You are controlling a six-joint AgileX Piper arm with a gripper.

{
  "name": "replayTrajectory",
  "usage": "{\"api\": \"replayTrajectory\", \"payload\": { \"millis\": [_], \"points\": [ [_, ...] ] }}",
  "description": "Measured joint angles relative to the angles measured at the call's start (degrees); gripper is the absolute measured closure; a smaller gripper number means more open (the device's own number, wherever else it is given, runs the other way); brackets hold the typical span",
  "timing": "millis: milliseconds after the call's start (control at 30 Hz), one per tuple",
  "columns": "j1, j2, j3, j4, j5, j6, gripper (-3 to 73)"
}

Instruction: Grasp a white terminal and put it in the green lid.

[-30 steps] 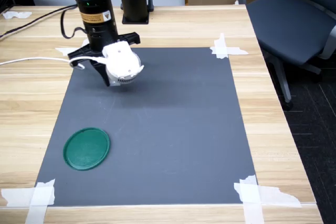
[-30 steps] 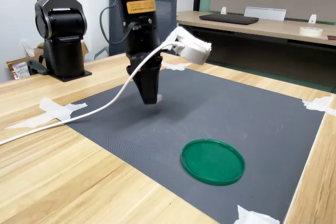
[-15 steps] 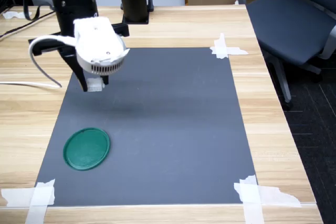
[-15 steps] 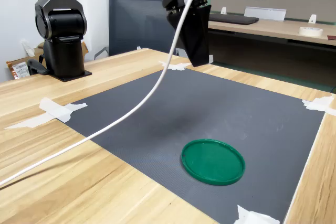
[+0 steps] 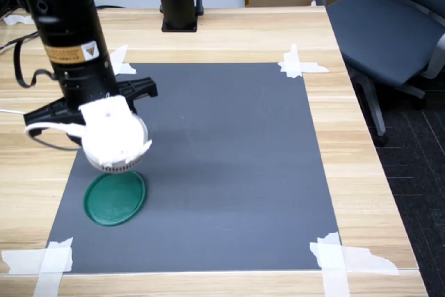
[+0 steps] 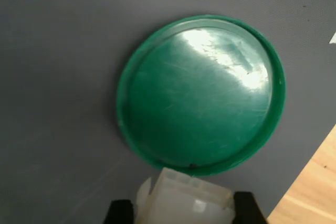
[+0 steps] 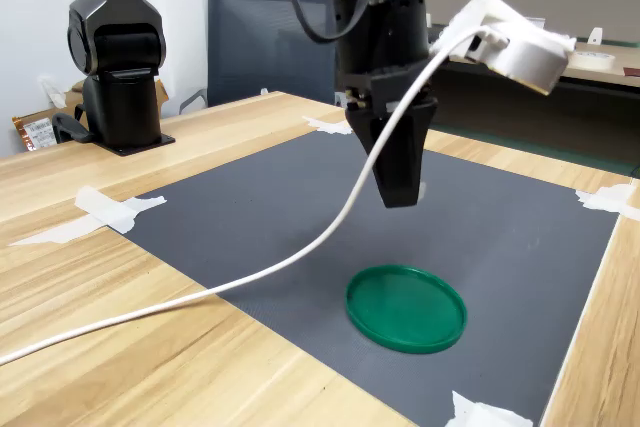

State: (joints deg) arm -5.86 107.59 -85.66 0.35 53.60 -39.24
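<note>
One white terminal (image 6: 184,200) in hand (image 6: 182,211) — above green lid (image 6: 199,94).

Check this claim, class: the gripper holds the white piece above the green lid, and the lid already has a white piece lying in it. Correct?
Not quite. The wrist view shows the green lid empty. The gripper does hold the white piece above it.

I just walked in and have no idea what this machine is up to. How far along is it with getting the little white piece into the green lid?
The pickup looks done: the hand grips the white terminal. In hand now: carrying it, raised above the green lid. Left: lowering and releasing; the lid is empty.
</note>
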Motion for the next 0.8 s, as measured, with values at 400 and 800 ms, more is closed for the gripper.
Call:
{"api": "replayTrajectory", "payload": {
  "millis": [400,800],
  "points": [
    [0.00,6.53,-2.35,-3.21,0.26,1.42,37.1],
    [0.00,8.69,-2.42,-3.65,-0.20,1.66,37.1]
  ]
}}
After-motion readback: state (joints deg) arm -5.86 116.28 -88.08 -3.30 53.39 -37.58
